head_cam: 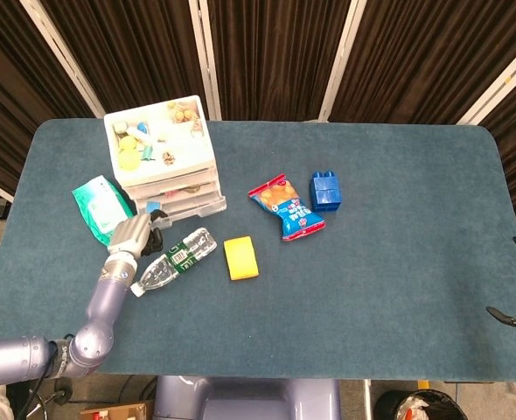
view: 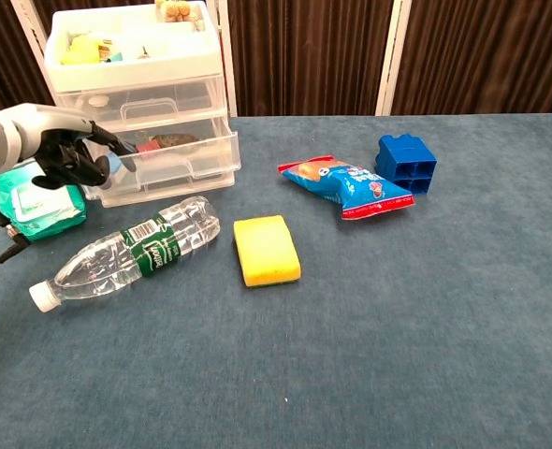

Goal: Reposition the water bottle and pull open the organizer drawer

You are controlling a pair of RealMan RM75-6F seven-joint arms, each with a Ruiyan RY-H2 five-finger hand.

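The white three-drawer organizer (head_cam: 160, 156) (view: 136, 56) stands at the table's back left, with small items in its open top tray. Its bottom drawer (view: 184, 150) (head_cam: 188, 206) sticks out a little toward me. My left hand (view: 68, 154) (head_cam: 133, 231) grips the left end of that drawer's front with its fingers curled in. The clear water bottle (view: 126, 251) (head_cam: 174, 259) has a green label and lies on its side in front of the organizer, cap to the left, just right of my left forearm. My right hand (head_cam: 515, 280) shows only as dark fingers, spread apart, at the right table edge and holds nothing.
A green wipes pack (view: 35, 201) (head_cam: 101, 203) lies left of the organizer under my left arm. A yellow sponge (view: 266, 249), a snack bag (view: 343, 186) and a blue block (view: 406, 162) lie to the right of the bottle.
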